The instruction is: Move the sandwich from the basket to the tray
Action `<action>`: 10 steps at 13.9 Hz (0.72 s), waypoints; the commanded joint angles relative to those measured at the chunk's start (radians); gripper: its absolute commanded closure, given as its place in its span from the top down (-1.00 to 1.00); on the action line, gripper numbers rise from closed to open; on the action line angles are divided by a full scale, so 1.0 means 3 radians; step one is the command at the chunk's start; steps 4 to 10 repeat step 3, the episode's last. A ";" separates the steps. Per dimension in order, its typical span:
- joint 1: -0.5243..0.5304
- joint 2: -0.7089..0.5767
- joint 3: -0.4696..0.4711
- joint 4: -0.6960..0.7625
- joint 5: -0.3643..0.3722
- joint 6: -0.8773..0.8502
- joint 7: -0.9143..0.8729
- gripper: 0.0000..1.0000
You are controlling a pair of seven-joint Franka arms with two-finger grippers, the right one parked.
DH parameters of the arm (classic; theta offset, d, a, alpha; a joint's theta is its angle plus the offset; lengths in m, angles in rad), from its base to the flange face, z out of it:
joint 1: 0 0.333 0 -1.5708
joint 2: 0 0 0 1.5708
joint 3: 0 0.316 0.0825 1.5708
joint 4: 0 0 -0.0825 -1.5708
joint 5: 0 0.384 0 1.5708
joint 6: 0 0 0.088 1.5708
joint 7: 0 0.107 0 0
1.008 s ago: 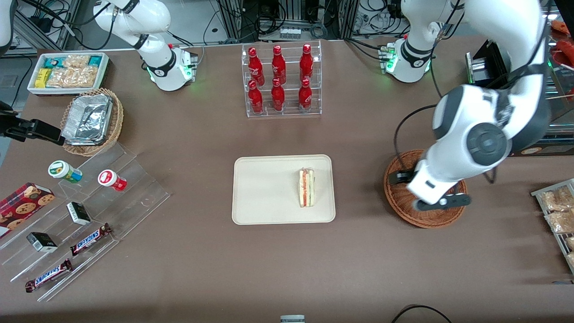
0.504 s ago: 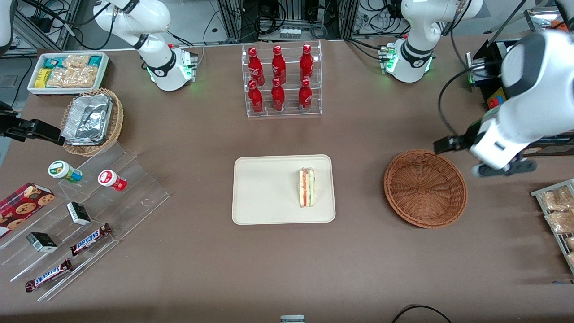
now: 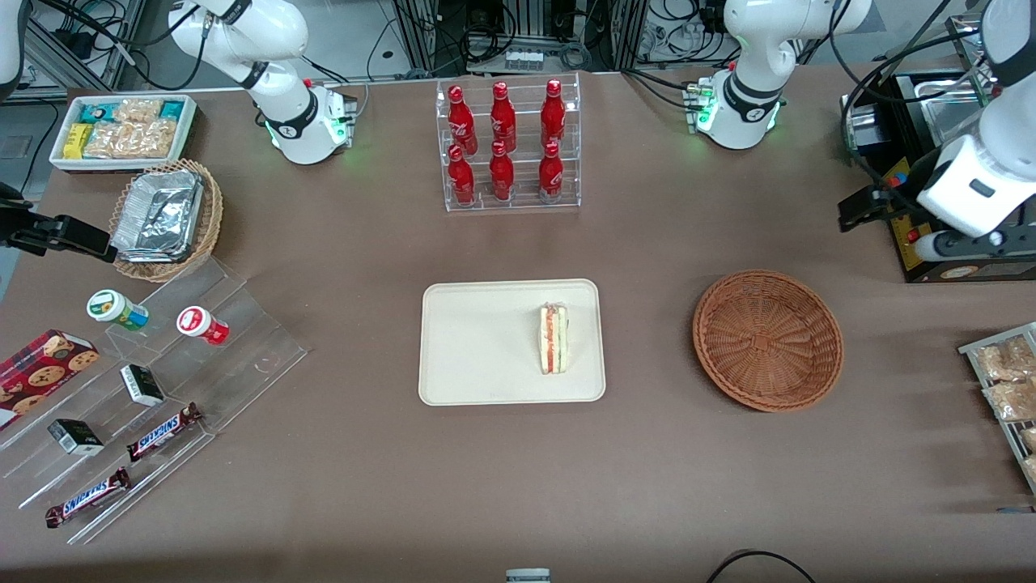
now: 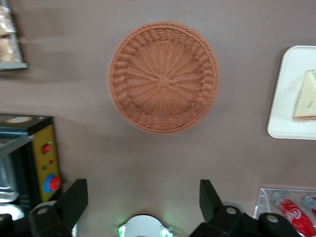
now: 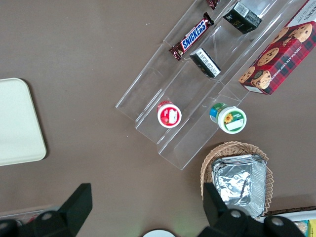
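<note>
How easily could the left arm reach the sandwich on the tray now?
Probably yes. The sandwich lies uncovered on the tray; the open gripper, raised toward the working arm's end of the table, has only the empty basket between.

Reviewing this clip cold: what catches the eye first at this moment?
The triangular white-bread sandwich lies on the flat cream rectangular tray at mid-table. Beside it, toward the working arm's end, the round reddish-brown wicker basket sits empty. The left arm's gripper hangs open high above the table with nothing in it.
</note>
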 commanded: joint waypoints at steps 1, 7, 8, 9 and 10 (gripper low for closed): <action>0.0028 -0.0057 -0.0042 0.0088 0.0140 -0.0104 0.0041 1.00; 0.0013 -0.0063 -0.0037 0.0088 0.0182 -0.0099 0.0047 1.00; 0.0013 -0.0063 -0.0037 0.0088 0.0182 -0.0099 0.0047 1.00; 0.0013 -0.0063 -0.0037 0.0088 0.0182 -0.0099 0.0047 1.00; 0.0013 -0.0063 -0.0037 0.0088 0.0182 -0.0099 0.0047 1.00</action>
